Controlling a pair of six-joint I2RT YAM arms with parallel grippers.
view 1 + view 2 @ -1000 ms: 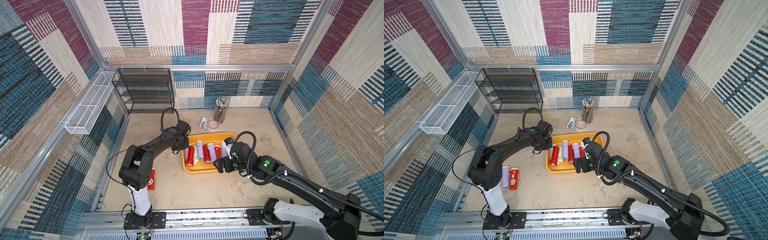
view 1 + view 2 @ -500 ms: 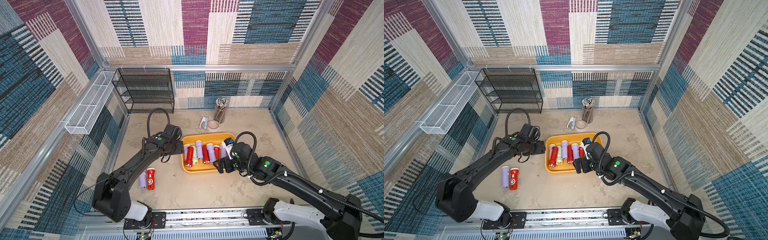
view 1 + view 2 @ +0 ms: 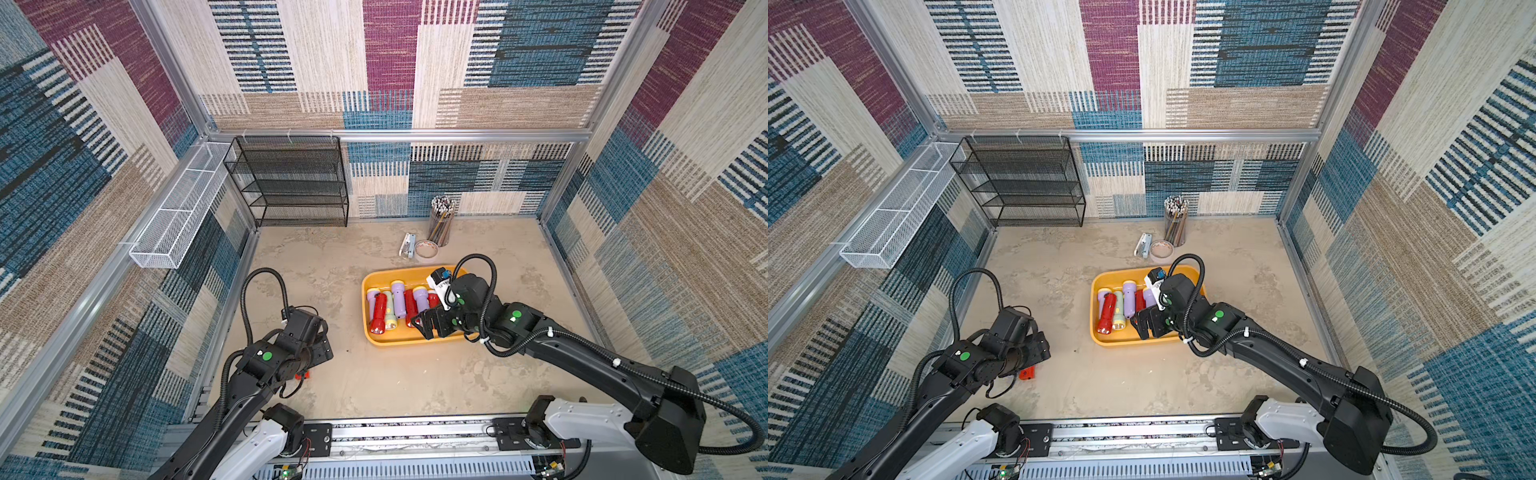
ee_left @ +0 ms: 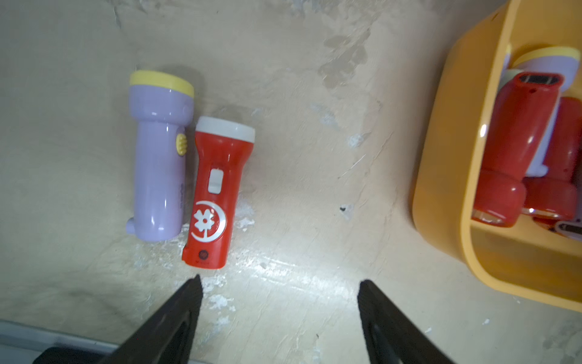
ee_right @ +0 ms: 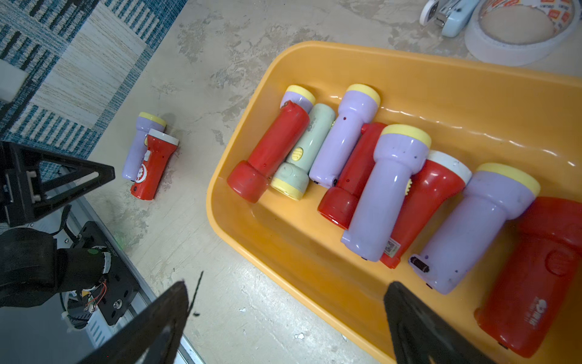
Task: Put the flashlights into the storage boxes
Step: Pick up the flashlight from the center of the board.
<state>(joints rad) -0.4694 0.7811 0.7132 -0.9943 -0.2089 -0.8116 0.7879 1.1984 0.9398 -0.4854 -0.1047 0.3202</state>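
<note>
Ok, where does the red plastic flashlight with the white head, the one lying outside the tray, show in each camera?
Left wrist: red white-headed flashlight, whole, just ahead of the open left gripper, beside a lilac plastic flashlight.
Right wrist: the flashlight, small, beside the lilac one.
In a top view: only its red end shows under the left gripper.
In a top view: the same red end.
Shared landmark: yellow-orange plastic tray.

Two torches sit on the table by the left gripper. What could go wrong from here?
The white-headed red plastic torch lies against the lilac yellow-headed torch; the open left gripper may catch both or knock one rolling.
The open right gripper hangs over the near rim of the yellow-orange plastic tray, so the arms may clash.
</note>
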